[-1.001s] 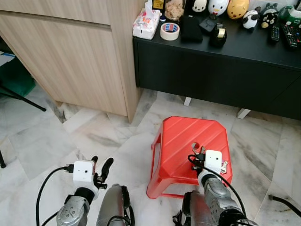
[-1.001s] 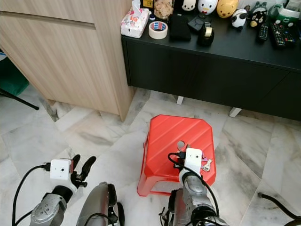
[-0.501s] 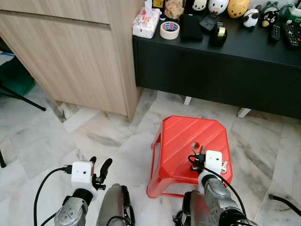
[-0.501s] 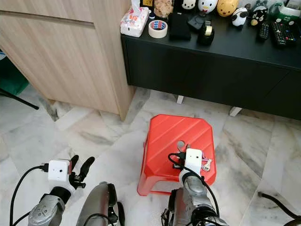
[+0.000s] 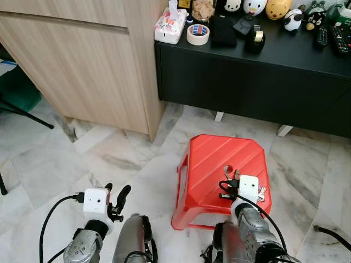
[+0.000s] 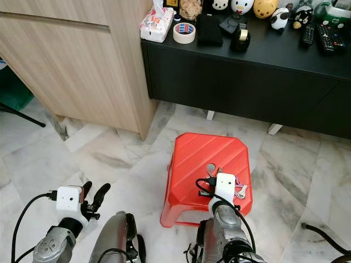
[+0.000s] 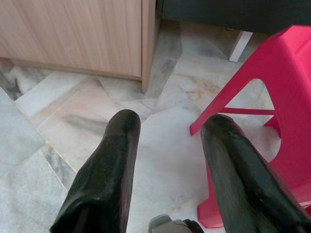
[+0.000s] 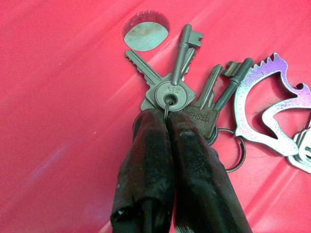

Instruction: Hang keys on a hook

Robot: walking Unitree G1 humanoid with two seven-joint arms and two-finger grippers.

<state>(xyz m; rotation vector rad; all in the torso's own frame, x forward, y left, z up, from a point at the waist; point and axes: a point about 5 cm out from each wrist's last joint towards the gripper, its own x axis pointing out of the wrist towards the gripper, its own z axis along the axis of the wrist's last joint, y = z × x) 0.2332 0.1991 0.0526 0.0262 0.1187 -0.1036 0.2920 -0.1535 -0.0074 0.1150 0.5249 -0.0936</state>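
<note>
A bunch of metal keys (image 8: 176,90) with a purple-silver keyring charm (image 8: 268,112) lies on top of a red plastic stool (image 5: 219,156), beside the stool's round centre hole (image 8: 145,36). My right gripper (image 8: 166,119) reaches down onto the stool top, its two black fingers pressed together on the key ring. In the left eye view the right gripper (image 5: 233,178) sits over the near right part of the stool, with part of the keys (image 5: 261,193) poking out beside it. My left gripper (image 5: 115,194) hangs low above the floor left of the stool, fingers (image 7: 121,131) spread open and holding nothing.
A black low cabinet (image 5: 247,82) stands behind the stool, carrying a tape roll (image 5: 198,35), a tissue pack (image 5: 171,26), remotes and figurines. A wooden cupboard (image 5: 82,66) is at the left. Marble floor (image 5: 109,159) surrounds the stool; a black cable (image 5: 329,235) lies at the right.
The left gripper has stayed at the same height. The right gripper stays on the keys on the stool.
</note>
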